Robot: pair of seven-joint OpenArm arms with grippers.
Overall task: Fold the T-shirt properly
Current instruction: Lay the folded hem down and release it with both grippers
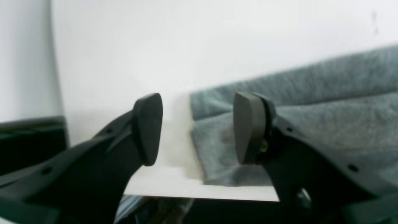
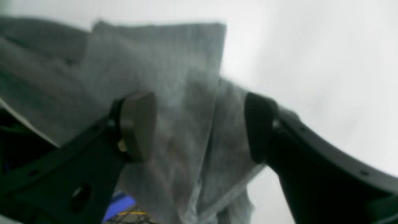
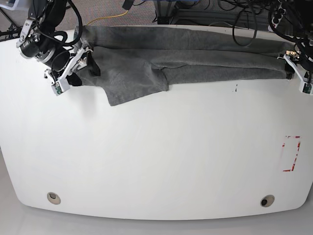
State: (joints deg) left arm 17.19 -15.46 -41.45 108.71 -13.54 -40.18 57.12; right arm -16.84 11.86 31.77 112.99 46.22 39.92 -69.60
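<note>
The grey T-shirt (image 3: pixel 186 58) lies in a long folded band along the table's far edge, with one sleeve flap (image 3: pixel 137 88) spread toward the front at the left. My right gripper (image 3: pixel 73 68) is at the band's left end. In the right wrist view it (image 2: pixel 199 127) stands open, with loose shirt cloth (image 2: pixel 155 56) lying between the wide-apart fingers. My left gripper (image 3: pixel 297 72) is at the band's right end. In the left wrist view it (image 1: pixel 199 129) is open, and the shirt's corner (image 1: pixel 326 102) lies flat on the table under it, not pinched.
The white table (image 3: pixel 156 156) has a red tape outline (image 3: pixel 292 154) at the right and two round holes (image 3: pixel 54 198) (image 3: pixel 267 200) near the front edge. A small dark mark (image 3: pixel 236 88) sits near the shirt. Cables (image 3: pixel 234 14) hang behind the far edge.
</note>
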